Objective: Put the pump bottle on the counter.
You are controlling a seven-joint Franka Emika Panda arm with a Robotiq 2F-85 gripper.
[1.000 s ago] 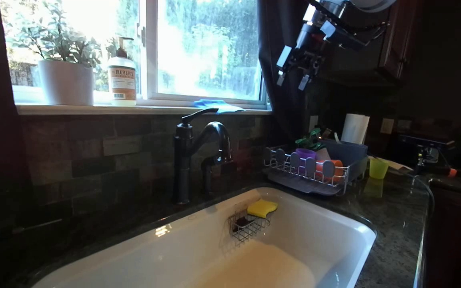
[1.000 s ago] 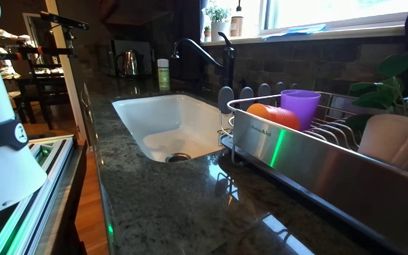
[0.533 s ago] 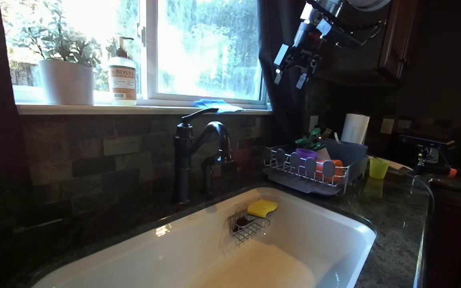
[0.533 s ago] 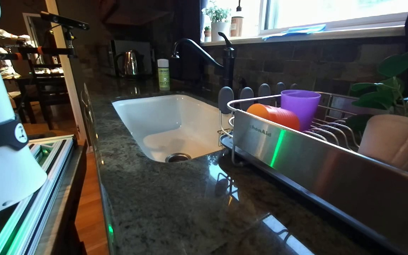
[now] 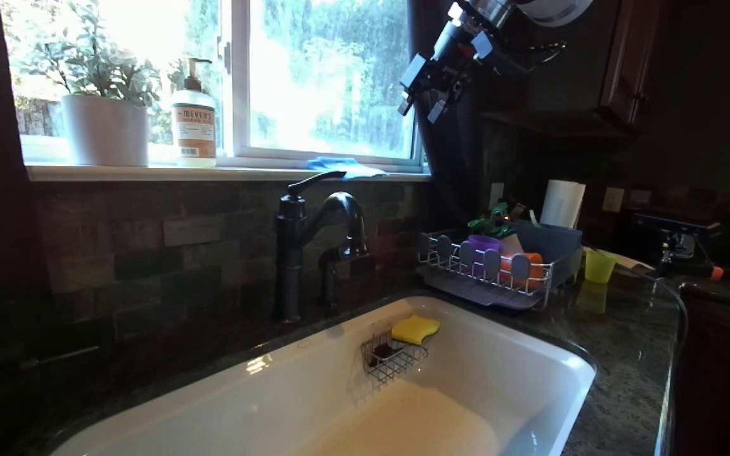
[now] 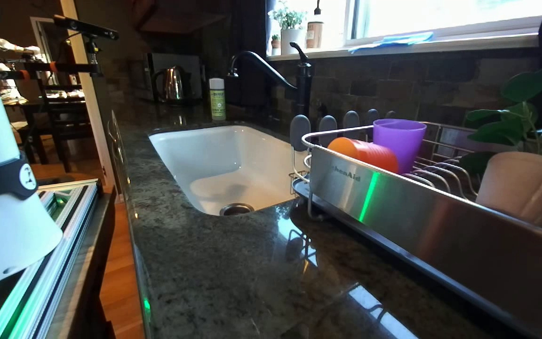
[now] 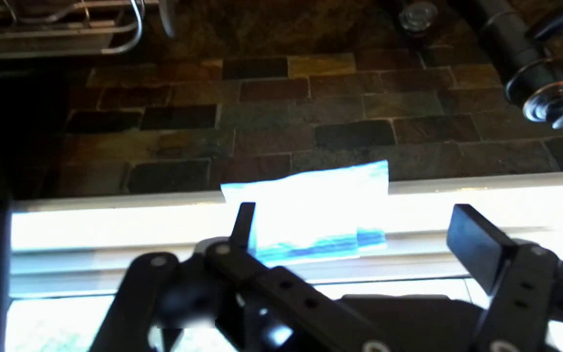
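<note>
The pump bottle (image 5: 194,130), with an orange-brown and white label and a dark pump top, stands upright on the pale window sill in an exterior view. It also shows small on the sill beside a plant in an exterior view (image 6: 314,34). The dark speckled counter (image 6: 195,263) surrounds the white sink and also shows in an exterior view (image 5: 628,392). My gripper (image 5: 420,111) is in the air before the window's right side, well to the right of the bottle. In the wrist view my gripper (image 7: 352,215) is open and empty; the bottle is out of that view.
A blue cloth (image 5: 346,168) lies on the sill (image 5: 263,172) and shows between the fingers in the wrist view. A white plant pot (image 5: 105,130) stands left of the bottle. The black faucet (image 5: 289,259) rises below the sill. A dish rack (image 5: 498,272) with cups stands right.
My gripper has moved left and slightly up in an exterior view, from before the dark curtain to the window's right edge. The bottle has not moved.
</note>
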